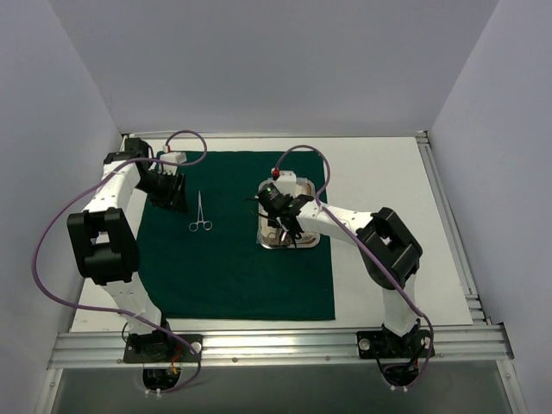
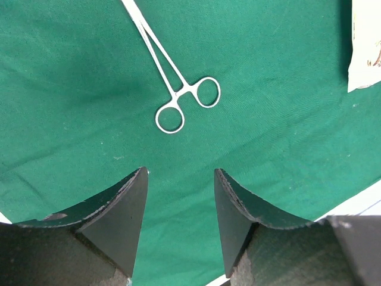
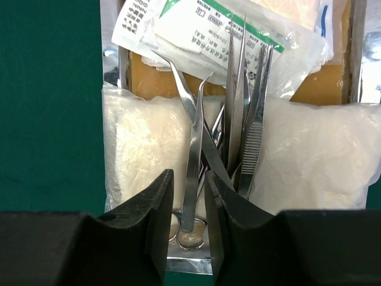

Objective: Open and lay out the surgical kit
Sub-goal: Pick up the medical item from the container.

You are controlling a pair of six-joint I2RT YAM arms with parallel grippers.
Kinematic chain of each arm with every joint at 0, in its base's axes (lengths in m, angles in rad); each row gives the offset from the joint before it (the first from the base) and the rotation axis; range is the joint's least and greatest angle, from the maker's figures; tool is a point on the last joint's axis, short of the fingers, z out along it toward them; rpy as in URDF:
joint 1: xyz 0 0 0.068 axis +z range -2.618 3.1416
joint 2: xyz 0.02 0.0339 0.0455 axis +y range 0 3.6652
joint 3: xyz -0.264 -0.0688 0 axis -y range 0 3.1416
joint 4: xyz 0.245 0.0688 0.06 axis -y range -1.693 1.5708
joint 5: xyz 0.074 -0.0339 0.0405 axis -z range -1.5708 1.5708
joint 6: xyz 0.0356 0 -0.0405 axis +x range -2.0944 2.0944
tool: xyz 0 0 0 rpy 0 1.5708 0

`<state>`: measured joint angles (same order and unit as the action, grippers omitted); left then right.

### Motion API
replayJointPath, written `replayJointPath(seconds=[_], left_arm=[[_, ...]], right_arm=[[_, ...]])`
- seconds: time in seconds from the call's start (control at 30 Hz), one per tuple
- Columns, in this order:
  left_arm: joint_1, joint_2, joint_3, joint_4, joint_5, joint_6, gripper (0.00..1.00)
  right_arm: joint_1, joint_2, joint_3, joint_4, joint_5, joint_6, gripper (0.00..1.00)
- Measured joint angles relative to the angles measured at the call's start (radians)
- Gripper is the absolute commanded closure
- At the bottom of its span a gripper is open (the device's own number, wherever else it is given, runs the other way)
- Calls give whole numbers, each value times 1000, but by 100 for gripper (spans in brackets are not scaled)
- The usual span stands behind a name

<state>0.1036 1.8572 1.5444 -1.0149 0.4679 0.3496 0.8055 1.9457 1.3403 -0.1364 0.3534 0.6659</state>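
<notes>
The surgical kit lies open on its dark green cloth [image 1: 233, 276]. One silver ring-handled clamp [image 1: 200, 216] lies alone on the cloth; in the left wrist view this clamp [image 2: 178, 95] sits ahead of my left gripper [image 2: 180, 173], which hovers open and empty over bare cloth. The steel tray [image 1: 306, 183] stands at the cloth's right side. My right gripper [image 3: 189, 176] reaches into it, open, its fingers straddling the handle end of curved tweezers [image 3: 193, 149] with a gap showing on the left. Ring handles [image 3: 190, 238] lie beneath. Straight tweezers [image 3: 253, 137] rest beside them on white gauze packets [image 3: 140, 149].
Printed clear packets [image 3: 196, 36] fill the tray's far end. The tray's near rim [image 3: 187, 265] sits just under my right fingertips. White table [image 1: 388, 172] surrounds the cloth, with metal rails [image 1: 448, 216] at the right and front. Purple cables loop over both arms.
</notes>
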Motion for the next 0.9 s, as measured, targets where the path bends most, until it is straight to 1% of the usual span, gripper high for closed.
replayJointPath(seconds=[0.27, 0.4, 0.47, 0.6, 0.9], left_arm=[[0, 0, 0, 0, -7, -1, 43], [0, 0, 0, 0, -8, -1, 43], [0, 0, 0, 0, -8, -1, 43], [0, 0, 0, 0, -10, -1, 43], [0, 0, 0, -2, -10, -1, 43]], right_arm=[[-20, 35, -22, 38, -16, 9, 81], [-28, 42, -24, 76, -30, 12, 87], [-28, 46, -30, 84, -34, 13, 93], [-33, 47, -34, 98, -44, 18, 100], [-33, 37, -42, 106, -56, 21, 100]])
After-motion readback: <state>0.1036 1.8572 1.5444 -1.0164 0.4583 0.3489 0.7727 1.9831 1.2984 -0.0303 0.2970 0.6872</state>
